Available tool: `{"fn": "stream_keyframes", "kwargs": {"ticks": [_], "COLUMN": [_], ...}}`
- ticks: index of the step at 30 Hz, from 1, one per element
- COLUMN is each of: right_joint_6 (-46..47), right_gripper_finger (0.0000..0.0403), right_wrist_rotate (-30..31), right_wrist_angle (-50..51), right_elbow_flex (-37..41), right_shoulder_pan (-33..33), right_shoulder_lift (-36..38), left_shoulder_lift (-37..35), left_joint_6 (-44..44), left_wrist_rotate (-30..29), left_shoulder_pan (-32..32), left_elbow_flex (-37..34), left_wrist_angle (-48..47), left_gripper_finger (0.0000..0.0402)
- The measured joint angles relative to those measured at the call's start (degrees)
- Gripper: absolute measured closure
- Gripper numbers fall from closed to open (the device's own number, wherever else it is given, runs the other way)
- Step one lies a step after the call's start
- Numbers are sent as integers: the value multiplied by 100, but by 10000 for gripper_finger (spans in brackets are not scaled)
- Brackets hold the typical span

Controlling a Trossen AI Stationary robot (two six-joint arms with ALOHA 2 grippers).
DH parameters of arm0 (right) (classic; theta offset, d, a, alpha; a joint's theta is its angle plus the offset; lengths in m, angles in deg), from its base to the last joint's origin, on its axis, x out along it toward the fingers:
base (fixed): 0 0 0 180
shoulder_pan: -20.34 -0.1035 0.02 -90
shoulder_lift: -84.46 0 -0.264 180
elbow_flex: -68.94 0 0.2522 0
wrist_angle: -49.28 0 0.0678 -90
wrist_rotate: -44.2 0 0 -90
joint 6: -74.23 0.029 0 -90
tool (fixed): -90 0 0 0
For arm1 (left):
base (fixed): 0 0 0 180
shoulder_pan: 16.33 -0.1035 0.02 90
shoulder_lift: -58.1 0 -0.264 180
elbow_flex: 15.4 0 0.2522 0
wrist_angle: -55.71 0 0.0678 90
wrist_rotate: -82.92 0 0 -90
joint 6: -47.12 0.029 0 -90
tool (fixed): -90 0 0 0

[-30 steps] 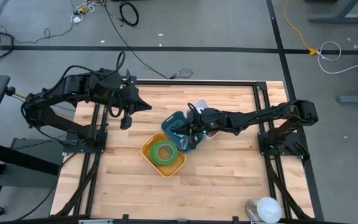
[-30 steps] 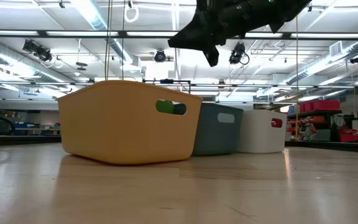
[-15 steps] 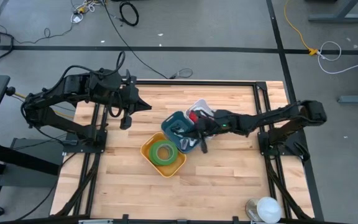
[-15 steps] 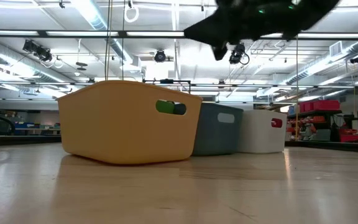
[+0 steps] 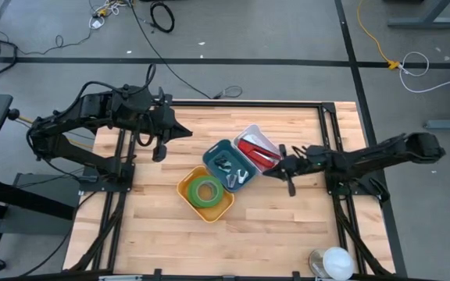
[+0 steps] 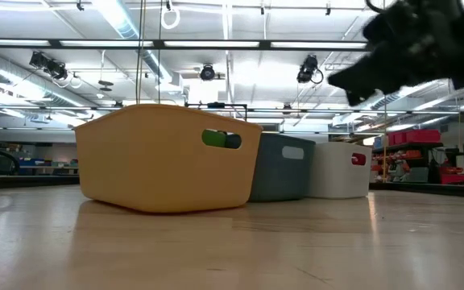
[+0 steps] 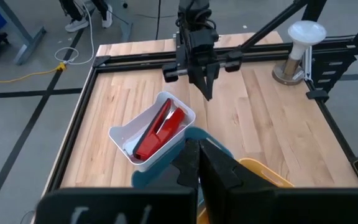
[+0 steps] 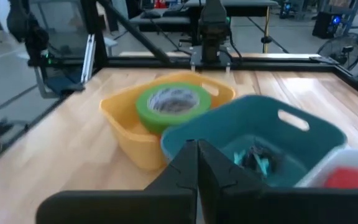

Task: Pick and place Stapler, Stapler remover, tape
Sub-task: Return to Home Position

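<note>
Retreat in hand: red stapler (image 5: pixel 255 151) is seen in the white bin (image 5: pixel 249 131), staple remover (image 5: pixel 225 164) in the blue bin (image 5: pixel 212 151), green tape (image 5: pixel 205 190) in the yellow bin (image 5: pixel 184 190), all clustered mid-frame in the high view. Right gripper (image 5: pixel 272 167) is held just right of the white bin, fingers (image 8: pixel 188 163) pressed together, nothing carried. Left gripper (image 5: pixel 184 133) is parked upper left of the bins (idle, fingers likewise together). Further withdrawal of the right arm toward the right edge is judged necessary. A second ago that gripper was over the blue bin; the bins are unmoved.
</note>
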Motion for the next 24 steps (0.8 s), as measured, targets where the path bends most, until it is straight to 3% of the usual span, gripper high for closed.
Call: {"fn": "stream_keyframes", "kwargs": {"ticks": [11,24], "right_joint_6": [-63,-472], "right_gripper_finger": [401,401], "right_wrist_rotate": [198,452], "right_wrist_angle": [40,1318], "right_elbow_flex": [1285,1283], "right_shoulder_pan": [0,94], "right_shoulder_lift": [1668,2914], "left_shoulder_lift": [0,0], "left_joint_6": [-3,-3], "left_wrist_rotate": [-2,-2], "left_shoulder_pan": [0,0], "left_elbow_flex": [0,0], "left_wrist_angle": [27,40], "left_gripper_finger": [392,392]}}
